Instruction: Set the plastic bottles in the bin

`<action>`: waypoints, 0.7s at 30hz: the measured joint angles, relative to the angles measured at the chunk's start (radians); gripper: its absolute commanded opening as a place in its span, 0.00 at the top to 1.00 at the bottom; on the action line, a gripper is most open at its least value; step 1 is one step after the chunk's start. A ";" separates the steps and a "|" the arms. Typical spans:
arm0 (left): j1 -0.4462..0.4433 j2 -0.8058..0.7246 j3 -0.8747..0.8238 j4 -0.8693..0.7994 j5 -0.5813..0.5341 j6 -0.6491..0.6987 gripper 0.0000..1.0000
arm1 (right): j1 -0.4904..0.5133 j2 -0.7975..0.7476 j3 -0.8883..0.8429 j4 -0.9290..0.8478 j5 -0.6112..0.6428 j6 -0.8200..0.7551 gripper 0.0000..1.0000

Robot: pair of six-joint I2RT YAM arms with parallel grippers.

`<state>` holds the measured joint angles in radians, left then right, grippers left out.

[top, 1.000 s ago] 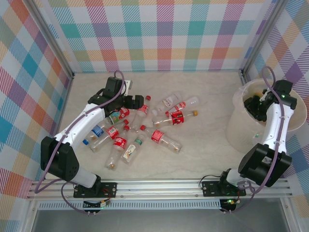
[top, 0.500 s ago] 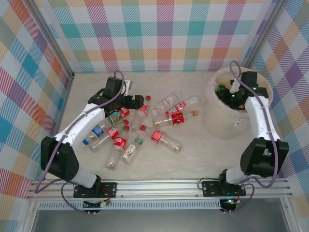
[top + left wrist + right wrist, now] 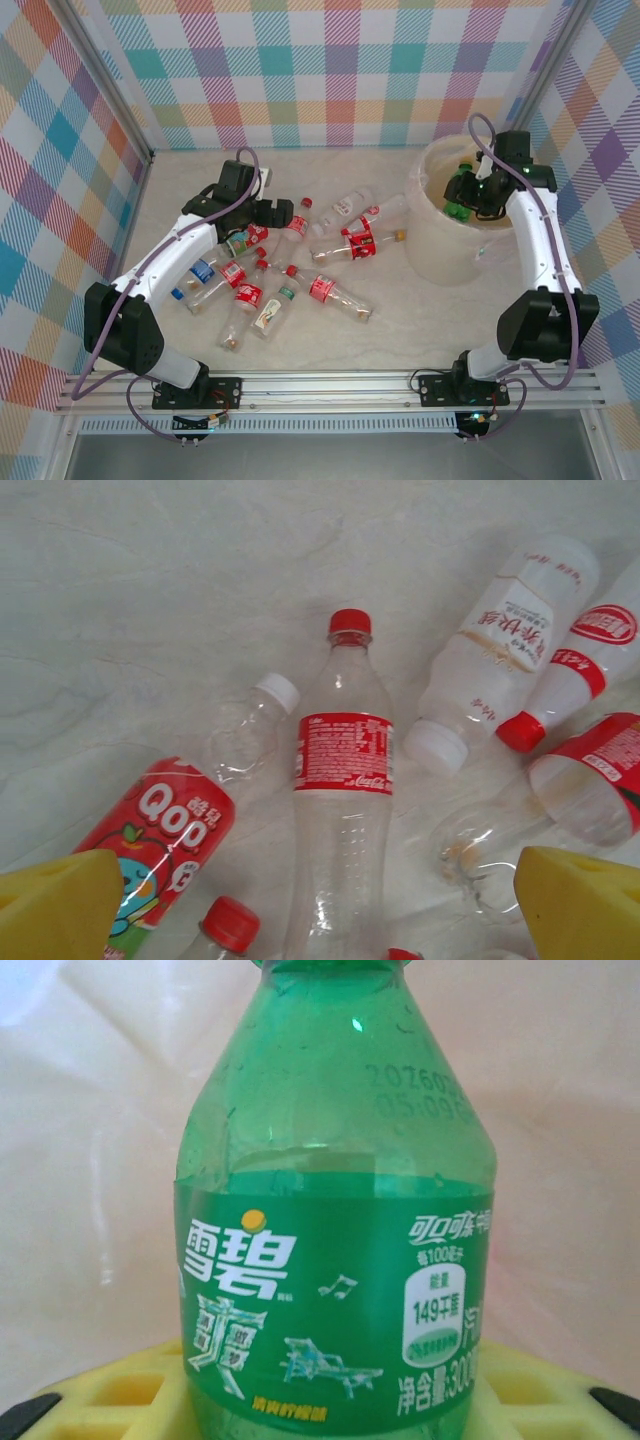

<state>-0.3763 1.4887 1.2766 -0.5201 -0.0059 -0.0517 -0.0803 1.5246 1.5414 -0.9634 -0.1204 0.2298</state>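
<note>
While right claw (image 3: 472, 190) grips one green bottle (image 3: 330, 1260), ten lie loose.

Counts: about eleven clear plastic bottles (image 3: 335, 292) are lying loose, one green bottle (image 3: 330, 1260) is showing, and one round bin (image 3: 443, 252) is standing.

Pastel plaid walls (image 3: 340, 70), pale marbled tabletop (image 3: 430, 320)

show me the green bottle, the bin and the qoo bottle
green bottle (image 3: 330, 1290), right wrist view, on its green label
bin (image 3: 445, 255), top external view, on its outer wall
qoo bottle (image 3: 165, 825), left wrist view, on its red label
</note>
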 measured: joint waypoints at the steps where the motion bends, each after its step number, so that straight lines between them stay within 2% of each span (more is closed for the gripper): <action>1: 0.002 0.000 0.005 -0.012 -0.017 0.006 0.00 | 0.000 0.014 0.000 -0.002 0.009 -0.004 0.58; 5: 0.029 0.000 0.056 -0.083 -0.090 0.029 0.00 | -0.003 0.064 -0.007 -0.002 0.027 -0.011 0.57; 9: 0.115 -0.013 0.081 -0.145 -0.121 0.030 0.00 | -0.006 0.070 -0.037 0.002 0.026 -0.018 0.54; 14: 0.232 -0.073 0.021 -0.224 -0.149 0.030 0.00 | -0.007 0.070 -0.054 0.006 0.015 -0.042 0.32; 17: 0.275 -0.100 -0.017 -0.266 -0.164 0.042 0.00 | -0.009 0.068 -0.054 0.010 0.003 -0.053 0.26; 21: 0.288 -0.106 -0.056 -0.286 -0.167 0.061 0.00 | -0.013 0.037 -0.054 0.009 -0.005 -0.065 0.20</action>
<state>-0.0883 1.3827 1.2205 -0.8066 -0.1730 0.0093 -0.0929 1.5616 1.4876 -0.9546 -0.1253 0.1650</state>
